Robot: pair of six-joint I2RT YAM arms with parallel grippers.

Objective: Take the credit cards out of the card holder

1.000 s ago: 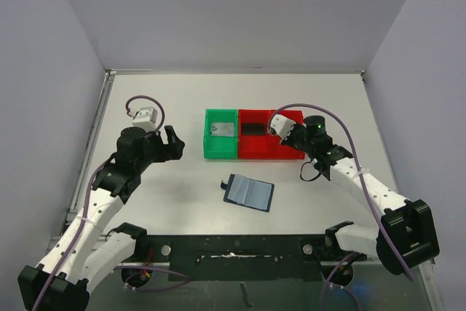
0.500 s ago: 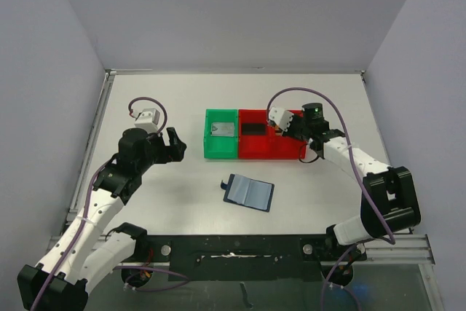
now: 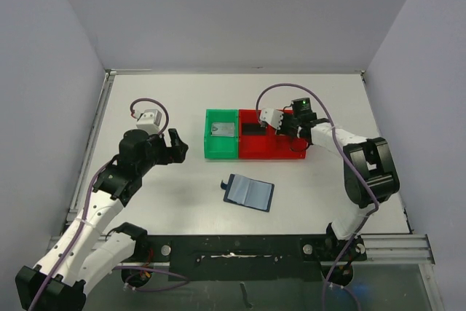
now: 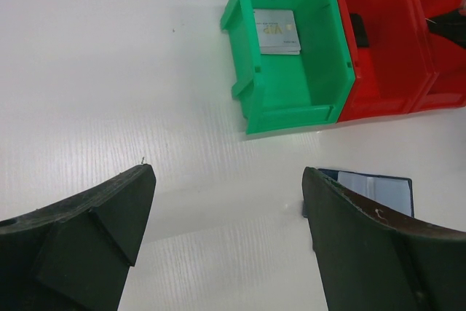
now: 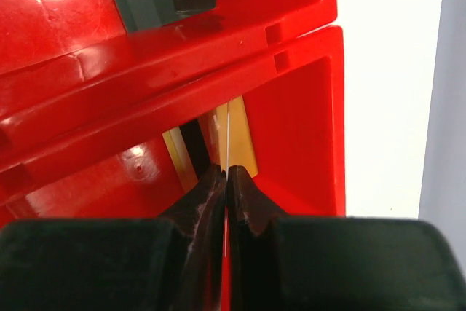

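The card holder (image 3: 248,192) lies open on the table in front of the trays, navy with pale pockets; its corner shows in the left wrist view (image 4: 378,187). A silver-grey card (image 3: 221,129) (image 4: 277,32) lies in the green tray (image 3: 210,145). A black card (image 3: 253,128) (image 4: 358,29) lies in the red tray's left compartment. My right gripper (image 3: 280,127) (image 5: 226,172) is shut on the gold-orange card (image 5: 239,130), held edge-on over the red tray's right compartment (image 5: 298,136). My left gripper (image 3: 175,143) (image 4: 226,172) is open and empty, left of the trays.
The green tray and the red tray (image 3: 271,151) stand joined side by side at mid-table. Grey walls close in the table on the left, back and right. My right arm reaches in from the right across the red tray.
My right gripper has swung back and left over the red tray's right compartment with the card. The left arm has barely moved. The card holder has not moved.
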